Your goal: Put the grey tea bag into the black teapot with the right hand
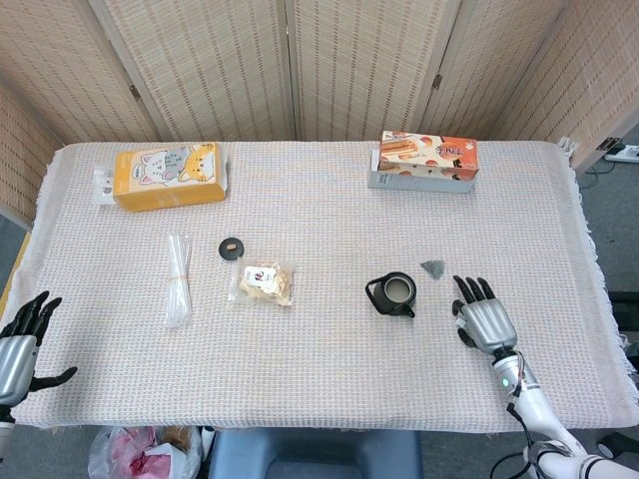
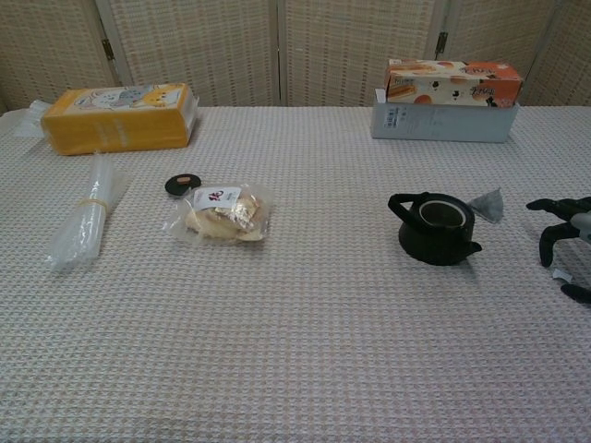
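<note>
Right hand (image 1: pixel 486 319), fingers spread and holding nothing, resting on the table (image 1: pixel 329 369) just right of the lidless black teapot (image 1: pixel 394 294), with the grey tea bag (image 1: pixel 432 267) lying just beyond, beside the pot's far-right side.
</note>
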`<state>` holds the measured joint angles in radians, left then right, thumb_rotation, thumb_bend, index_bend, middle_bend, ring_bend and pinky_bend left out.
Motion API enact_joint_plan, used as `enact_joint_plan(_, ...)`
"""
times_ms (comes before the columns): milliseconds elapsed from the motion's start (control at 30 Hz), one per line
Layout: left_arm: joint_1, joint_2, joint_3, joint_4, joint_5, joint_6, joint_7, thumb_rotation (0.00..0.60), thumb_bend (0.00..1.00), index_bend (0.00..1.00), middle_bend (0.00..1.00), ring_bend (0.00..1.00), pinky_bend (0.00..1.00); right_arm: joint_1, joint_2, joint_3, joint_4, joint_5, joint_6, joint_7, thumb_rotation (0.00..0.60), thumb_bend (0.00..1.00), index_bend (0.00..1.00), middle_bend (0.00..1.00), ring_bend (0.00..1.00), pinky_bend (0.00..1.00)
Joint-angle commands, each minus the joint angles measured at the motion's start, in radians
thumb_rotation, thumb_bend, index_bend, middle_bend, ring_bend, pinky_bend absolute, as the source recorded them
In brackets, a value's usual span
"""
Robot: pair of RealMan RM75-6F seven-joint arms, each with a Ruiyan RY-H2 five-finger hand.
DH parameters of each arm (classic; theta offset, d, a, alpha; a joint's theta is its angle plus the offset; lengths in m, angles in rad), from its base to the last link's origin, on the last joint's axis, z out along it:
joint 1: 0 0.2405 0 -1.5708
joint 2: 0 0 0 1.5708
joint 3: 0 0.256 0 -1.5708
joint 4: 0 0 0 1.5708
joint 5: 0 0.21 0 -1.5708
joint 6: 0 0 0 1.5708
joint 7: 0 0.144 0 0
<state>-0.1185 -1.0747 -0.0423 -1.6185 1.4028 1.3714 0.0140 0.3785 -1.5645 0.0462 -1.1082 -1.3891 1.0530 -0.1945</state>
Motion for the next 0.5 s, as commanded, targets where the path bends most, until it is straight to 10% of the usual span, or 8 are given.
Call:
enact_joint_plan(33, -0.001, -0.001, 0.0, 0.0, -0.002, -0.002, 0.003, 0.6, 0.13, 0.0, 0.0, 0.0, 0.25, 0.004, -0.001, 0.001, 0.001, 0.007, -0.01, 0.0, 0.6, 0.27, 0.46, 0.02, 0.0, 0.0)
enact_joint_plan(500, -0.007, -0.006, -0.003, 0.002, -0.014, -0.012, 0.013, 0.6, 0.13, 0.0, 0.0, 0.0, 0.25, 0.007, -0.008, 0.001, 0.015, 0.012, -0.008, 0.002, 0.6, 0.27, 0.53, 0.07, 0.0, 0.0)
